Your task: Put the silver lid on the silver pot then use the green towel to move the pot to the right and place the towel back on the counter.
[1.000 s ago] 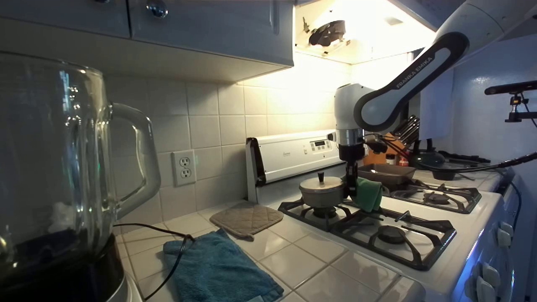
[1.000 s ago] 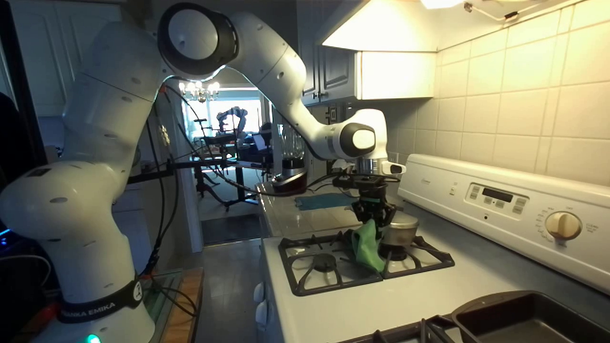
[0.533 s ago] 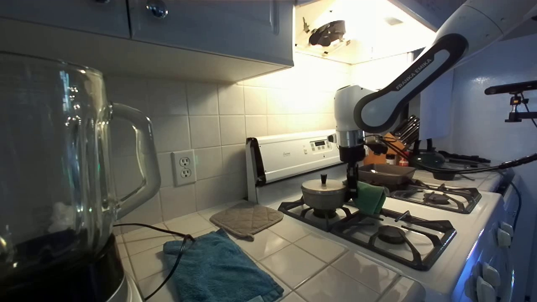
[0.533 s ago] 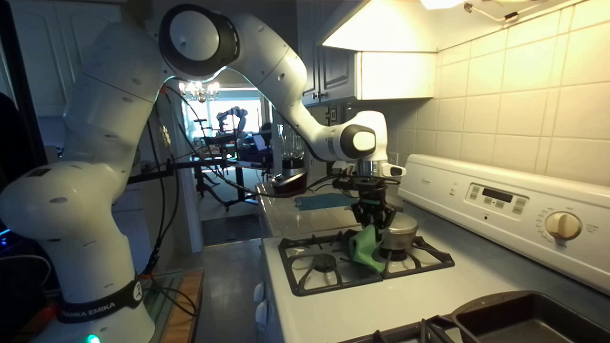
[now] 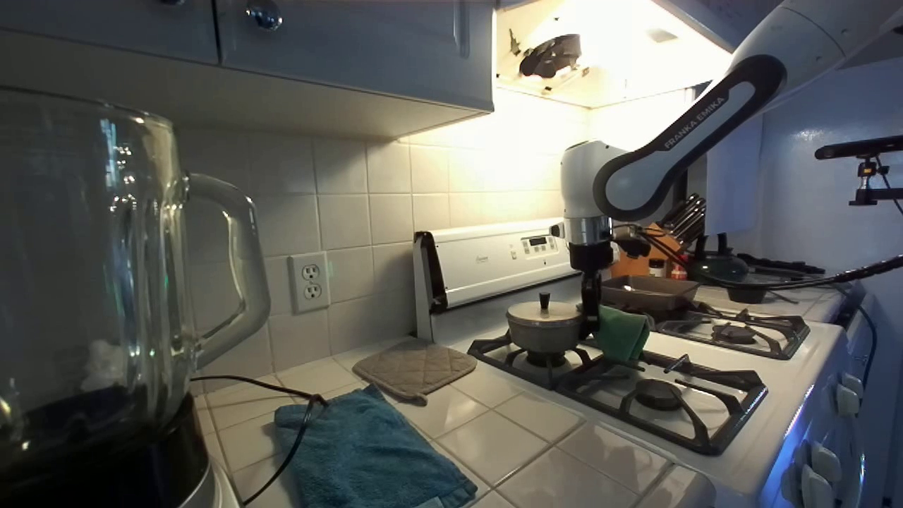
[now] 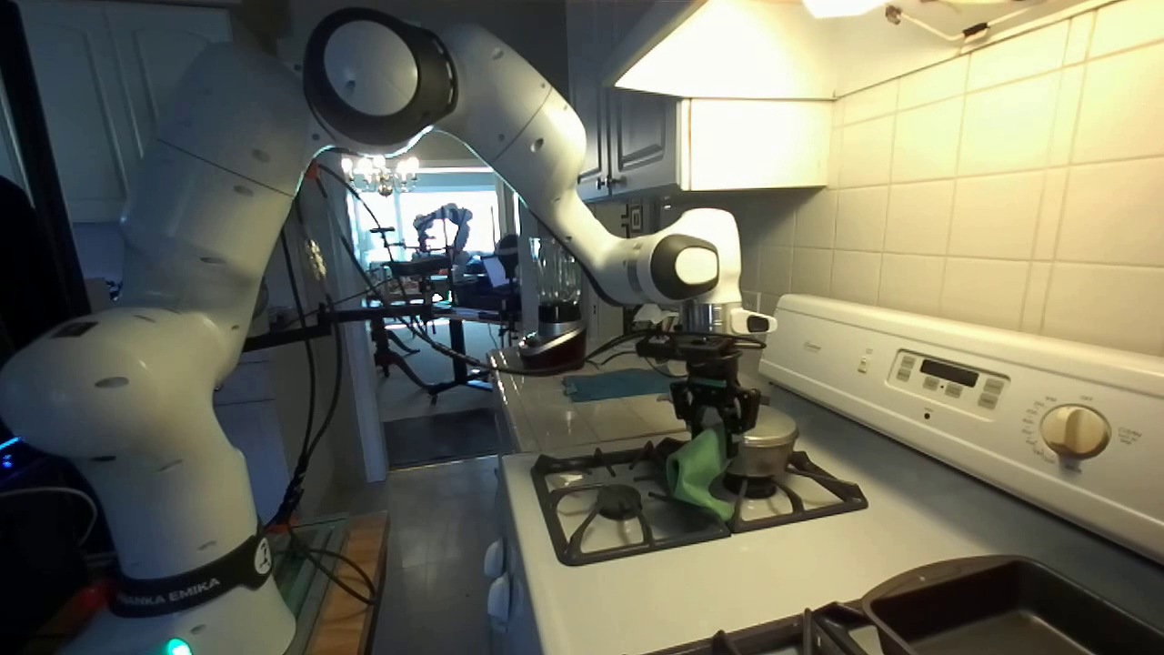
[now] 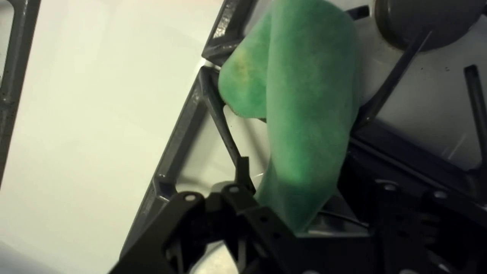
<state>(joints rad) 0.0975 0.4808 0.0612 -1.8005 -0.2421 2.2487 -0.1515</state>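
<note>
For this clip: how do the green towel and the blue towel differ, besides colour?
Pose: the green towel is bunched, the blue towel lies flat.
Place: the green towel is at the stove, beside the pot; the blue towel is on the counter.
Contact: the end effector has the green towel between its fingers, but is away from the blue towel.
Both are cloth.

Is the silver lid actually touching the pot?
Touching: in an exterior view, the silver lid rests on the rim of the silver pot, with no gap along the visible edge.
</note>
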